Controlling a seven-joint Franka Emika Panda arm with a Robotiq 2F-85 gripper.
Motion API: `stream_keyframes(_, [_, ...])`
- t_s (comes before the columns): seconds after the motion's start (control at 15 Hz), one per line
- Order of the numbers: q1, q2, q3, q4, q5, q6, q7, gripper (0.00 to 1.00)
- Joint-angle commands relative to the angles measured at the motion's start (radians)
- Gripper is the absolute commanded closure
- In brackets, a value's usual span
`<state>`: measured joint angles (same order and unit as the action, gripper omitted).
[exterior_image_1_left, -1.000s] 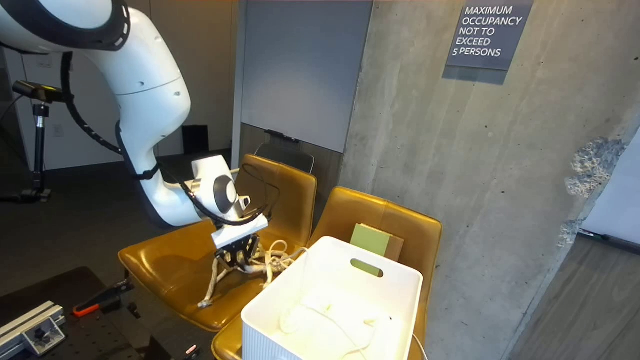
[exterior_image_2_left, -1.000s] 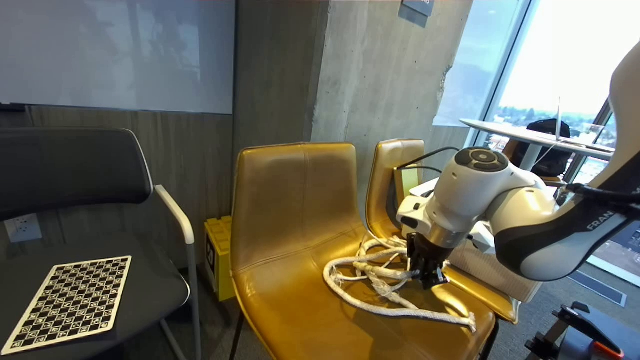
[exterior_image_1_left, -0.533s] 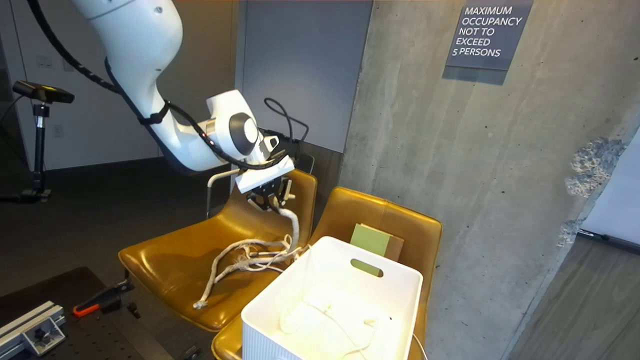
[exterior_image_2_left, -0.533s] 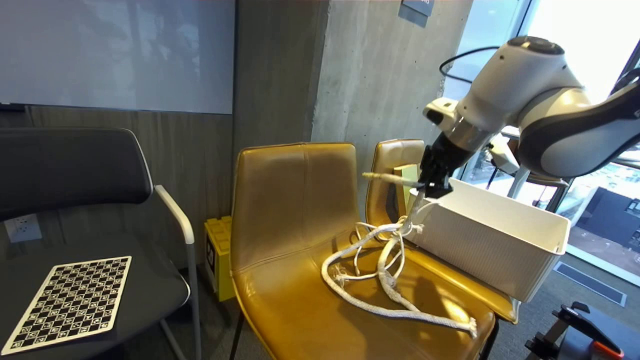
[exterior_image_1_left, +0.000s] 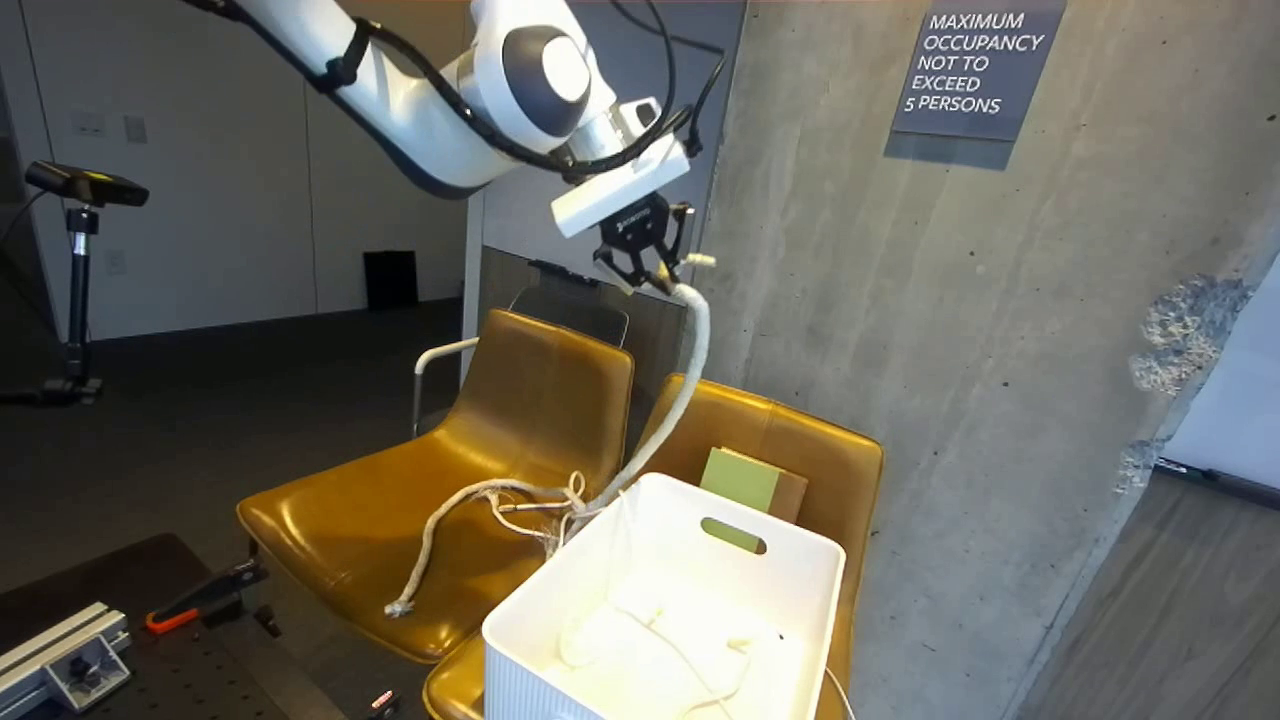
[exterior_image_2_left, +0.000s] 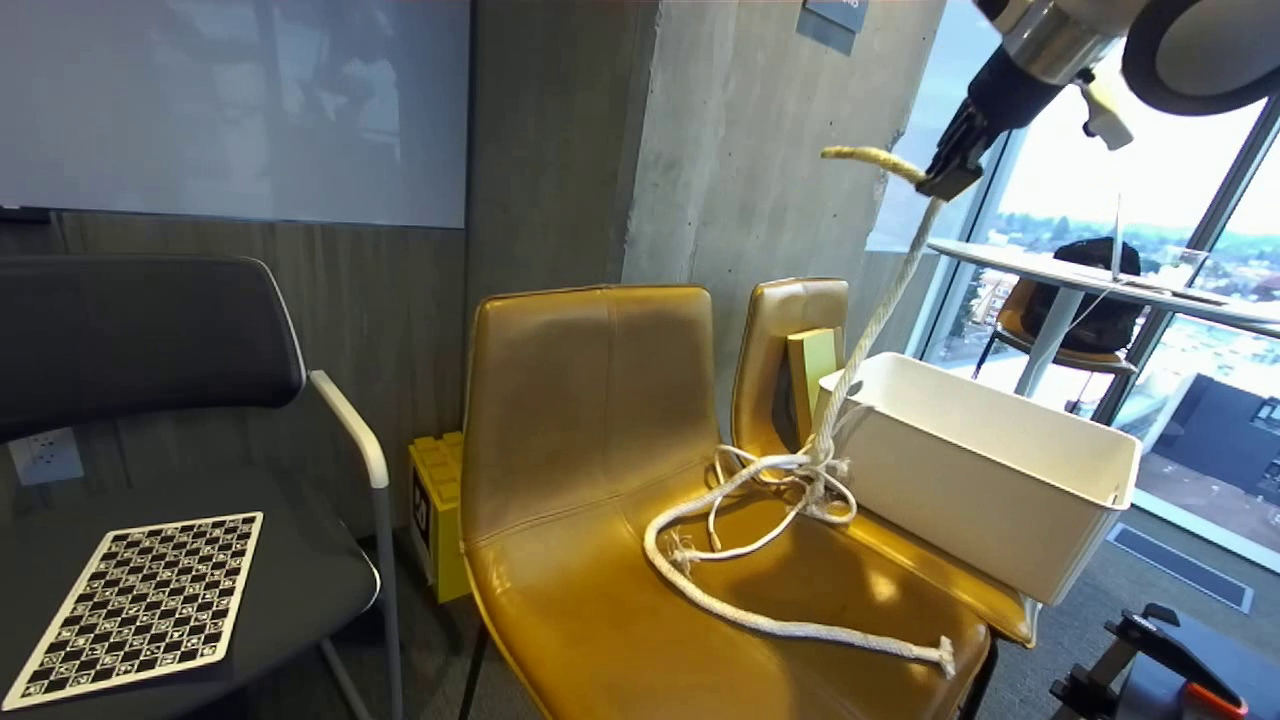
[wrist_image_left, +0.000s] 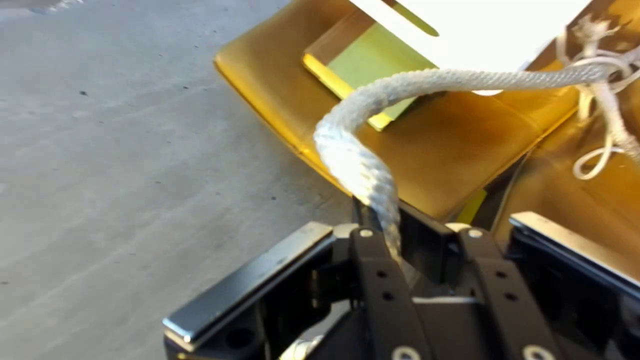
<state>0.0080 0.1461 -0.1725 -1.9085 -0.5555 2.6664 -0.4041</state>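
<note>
My gripper (exterior_image_1_left: 652, 280) is shut on a thick white rope (exterior_image_1_left: 695, 350), high above the chairs. In an exterior view the gripper (exterior_image_2_left: 948, 180) has a short rope end sticking out to one side. The rope (exterior_image_2_left: 885, 300) hangs down from the fingers to a knotted tangle on the tan chair (exterior_image_2_left: 600, 400), and a loose tail lies across the seat. In the wrist view the rope (wrist_image_left: 360, 165) comes out between the fingertips (wrist_image_left: 382, 220) and bends away toward the tangle. A white bin (exterior_image_2_left: 980, 490) stands beside the tangle on the neighbouring tan chair.
Thin pale cord (exterior_image_1_left: 660, 635) lies inside the bin. A green and brown book (exterior_image_1_left: 742, 480) leans on the chair back behind it. A concrete wall (exterior_image_1_left: 960, 330) rises behind. A black chair (exterior_image_2_left: 150, 350) holds a checkered board (exterior_image_2_left: 145, 600). Tools (exterior_image_1_left: 200, 600) lie at the dark table.
My gripper has risen from the chair seat and moved toward the bin side, with the rope in it. The held length of rope has been drawn up out of the tangle.
</note>
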Motion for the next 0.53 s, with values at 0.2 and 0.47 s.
stream_keyframes(0.2, [-0.135,-0.031,0.012,0.277,0.206,-0.195,-0.194,0.97])
stream_keyframes(0.47, [-0.194,-0.021,0.002,0.427,0.312,-0.315,-0.329,0.97])
